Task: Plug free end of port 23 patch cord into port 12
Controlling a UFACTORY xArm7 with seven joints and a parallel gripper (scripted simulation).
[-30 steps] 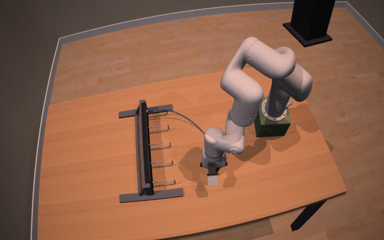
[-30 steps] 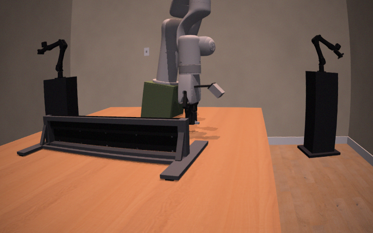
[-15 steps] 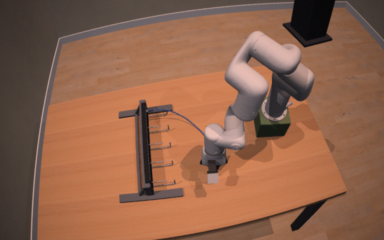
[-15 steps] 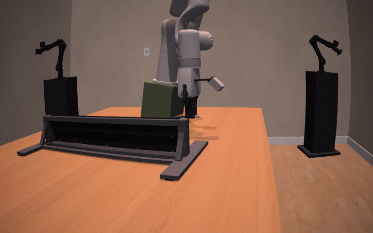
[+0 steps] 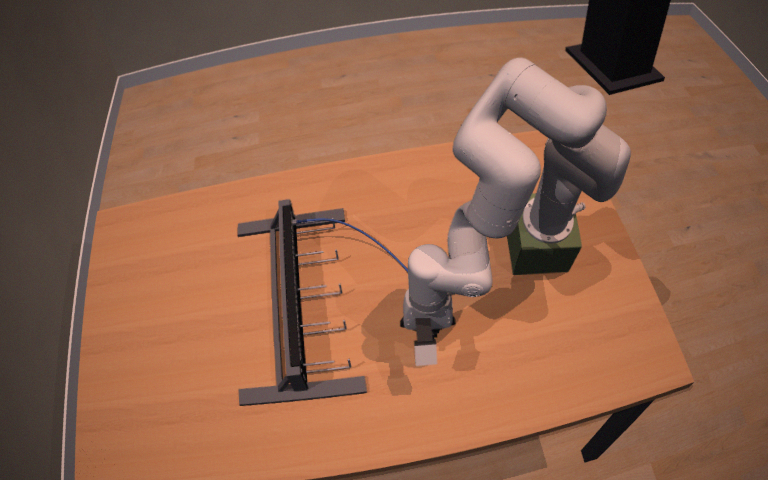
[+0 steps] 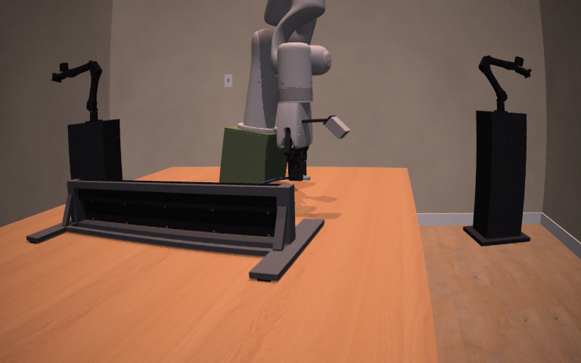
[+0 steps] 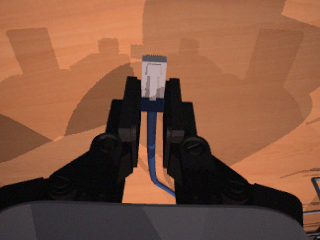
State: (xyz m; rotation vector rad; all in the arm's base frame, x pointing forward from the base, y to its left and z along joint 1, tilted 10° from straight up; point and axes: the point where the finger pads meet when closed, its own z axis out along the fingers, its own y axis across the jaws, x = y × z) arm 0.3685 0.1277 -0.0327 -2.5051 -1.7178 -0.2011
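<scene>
Jaws closed on the plug of the blue patch cord, held clear above the surface, well apart from the rack. Plug is gripped near its rear, tip protruding, presumably so port 12 can be entered unobstructed. Cord's far end is seated at rack's end.

On the bench the rack stands to the left of my base block in the top view. My end effector sits between them, nearer the rack, pinching the cord's plug above the bench. The cord runs from the rack's far end to me. 2 pedestals stand on the floor beyond the bench.
</scene>
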